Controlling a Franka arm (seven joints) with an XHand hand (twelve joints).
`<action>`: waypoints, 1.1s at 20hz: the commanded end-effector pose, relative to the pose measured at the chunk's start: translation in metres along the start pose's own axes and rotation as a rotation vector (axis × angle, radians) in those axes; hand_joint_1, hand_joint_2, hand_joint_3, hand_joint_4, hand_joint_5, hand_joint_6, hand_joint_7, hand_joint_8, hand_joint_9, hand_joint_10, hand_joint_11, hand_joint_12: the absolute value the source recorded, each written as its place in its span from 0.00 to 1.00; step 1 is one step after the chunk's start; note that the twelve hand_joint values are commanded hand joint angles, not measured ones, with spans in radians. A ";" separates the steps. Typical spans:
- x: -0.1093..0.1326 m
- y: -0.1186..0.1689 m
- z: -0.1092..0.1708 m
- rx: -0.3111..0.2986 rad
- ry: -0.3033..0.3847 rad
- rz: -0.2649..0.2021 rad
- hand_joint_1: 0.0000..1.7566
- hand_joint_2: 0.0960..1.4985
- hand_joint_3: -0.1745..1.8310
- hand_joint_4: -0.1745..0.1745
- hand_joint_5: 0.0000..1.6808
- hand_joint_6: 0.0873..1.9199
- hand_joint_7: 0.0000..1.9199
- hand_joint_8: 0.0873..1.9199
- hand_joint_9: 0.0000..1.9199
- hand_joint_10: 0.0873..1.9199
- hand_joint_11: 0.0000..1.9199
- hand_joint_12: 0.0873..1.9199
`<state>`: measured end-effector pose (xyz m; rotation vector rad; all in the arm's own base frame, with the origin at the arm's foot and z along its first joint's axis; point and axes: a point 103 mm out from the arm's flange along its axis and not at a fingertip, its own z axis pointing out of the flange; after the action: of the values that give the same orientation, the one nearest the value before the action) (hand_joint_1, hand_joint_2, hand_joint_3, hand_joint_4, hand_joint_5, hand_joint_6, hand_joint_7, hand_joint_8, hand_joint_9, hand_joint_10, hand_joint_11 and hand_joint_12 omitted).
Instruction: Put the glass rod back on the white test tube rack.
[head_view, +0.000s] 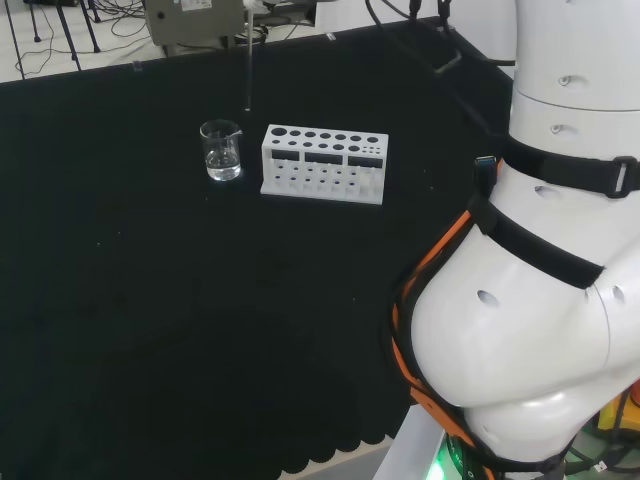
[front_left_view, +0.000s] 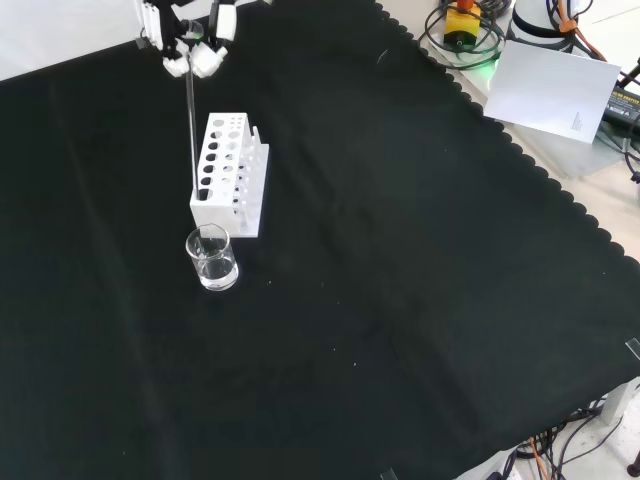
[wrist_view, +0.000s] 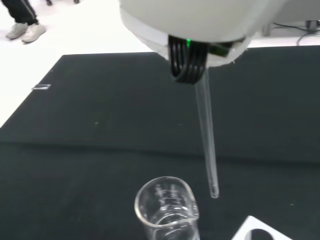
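Fingers (front_left_view: 205, 60) of the hand (front_left_view: 185, 30) pinch the top of the glass rod (front_left_view: 190, 120), so it hangs straight down, ready to slip into a hole. Its tip is high up, between the beaker (front_left_view: 212, 258) and the white rack (front_left_view: 232, 175).

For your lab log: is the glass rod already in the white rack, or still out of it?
Out. The hand holds the glass rod upright; its tip hangs free between the beaker and white rack.

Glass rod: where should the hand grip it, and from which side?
Grip the glass rod at its top end, from above, as the hand does now: it hangs upright, leaving its lower tip free to drop into the white rack beside the beaker.
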<state>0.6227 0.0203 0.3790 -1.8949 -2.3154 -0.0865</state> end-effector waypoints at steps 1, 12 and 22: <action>-0.024 -0.008 -0.002 0.000 0.005 0.045 0.76 0.33 0.49 0.00 0.80 0.13 0.70 0.43 0.96 0.36 0.75 0.49; -0.058 -0.028 0.001 0.003 -0.010 0.115 0.76 0.33 0.49 0.00 0.80 0.13 0.70 0.43 0.96 0.36 0.75 0.49; -0.060 -0.035 0.002 0.004 -0.018 0.122 0.76 0.33 0.49 0.00 0.80 0.13 0.70 0.43 0.96 0.36 0.75 0.49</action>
<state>0.6020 -0.0450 0.3700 -2.0338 -2.1975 -0.0514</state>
